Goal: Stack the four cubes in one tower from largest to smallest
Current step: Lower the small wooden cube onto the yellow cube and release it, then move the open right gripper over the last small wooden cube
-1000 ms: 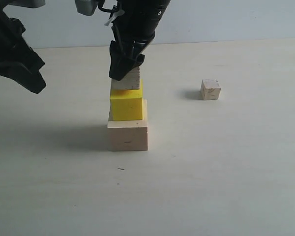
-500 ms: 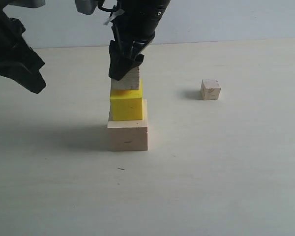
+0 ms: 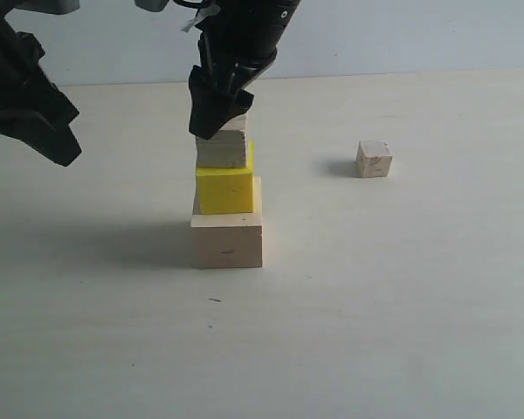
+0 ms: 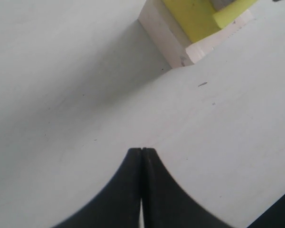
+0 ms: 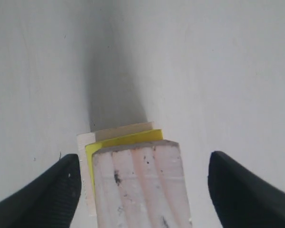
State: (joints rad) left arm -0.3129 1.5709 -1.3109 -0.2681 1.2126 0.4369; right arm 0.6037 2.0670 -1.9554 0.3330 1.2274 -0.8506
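Note:
Three of the four cubes stand as a tower left of centre: the large pale cube point(image 3: 227, 245) on the table, the yellow cube point(image 3: 224, 188) on it, the grain-lined cube point(image 3: 222, 148) above. My right gripper point(image 3: 218, 127) hovers over that top cube, open. In the right wrist view its fingers point(image 5: 61, 180) stand apart from the grain-lined cube point(image 5: 140, 185), with a gap on each side. The small pale cube point(image 3: 373, 159) sits alone on the table to the right. My left gripper point(image 3: 63, 150) hangs at the far left, shut and empty point(image 4: 141, 151).
The pale tabletop point(image 3: 384, 305) runs back to a light wall. The left wrist view shows the large cube point(image 4: 167, 34) and the yellow cube point(image 4: 192, 19) some way off from the shut fingers.
The right gripper has opened off the grain-lined cube and lifted a little; the cube stays on the yellow one. The left arm has not moved.

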